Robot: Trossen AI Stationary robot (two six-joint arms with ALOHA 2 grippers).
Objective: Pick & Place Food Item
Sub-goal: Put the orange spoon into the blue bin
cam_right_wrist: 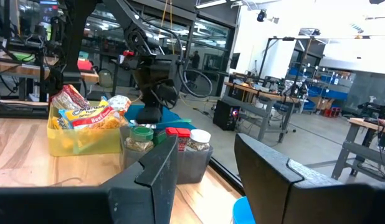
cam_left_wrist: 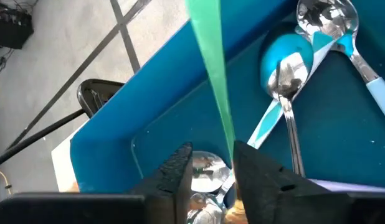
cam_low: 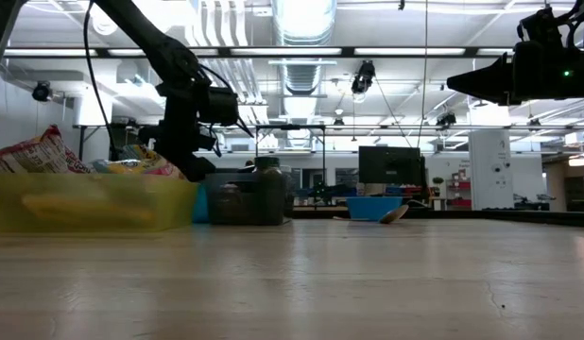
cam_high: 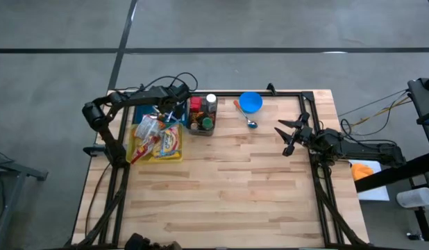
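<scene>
Several snack packets (cam_high: 157, 133) lie piled in a yellow bin (cam_high: 174, 157) at the table's far left. Just beyond it is a blue tray (cam_left_wrist: 174, 106) holding blue-handled spoons (cam_left_wrist: 287, 70) and a long green strip-like handle (cam_left_wrist: 210, 68). My left gripper (cam_left_wrist: 212, 163) hangs slanted down over this tray (cam_high: 142, 110), fingers a little apart. The green handle's near end runs in between them, beside one finger. My right gripper (cam_high: 288, 137) waits open at the table's right, clear of everything. My left gripper stands around the near end of the green handle (cam_left_wrist: 228, 134), which runs along the inner face of one finger (cam_left_wrist: 255, 168). Whether that finger touches it I cannot tell. A gap shows between the handle and the other finger.
A dark caddy with spice jars (cam_high: 202, 118) stands right of the yellow bin. A blue bowl (cam_high: 250, 103) and a loose spoon (cam_high: 248, 119) lie at the far edge. Bare wood fills the middle and near half of the table.
</scene>
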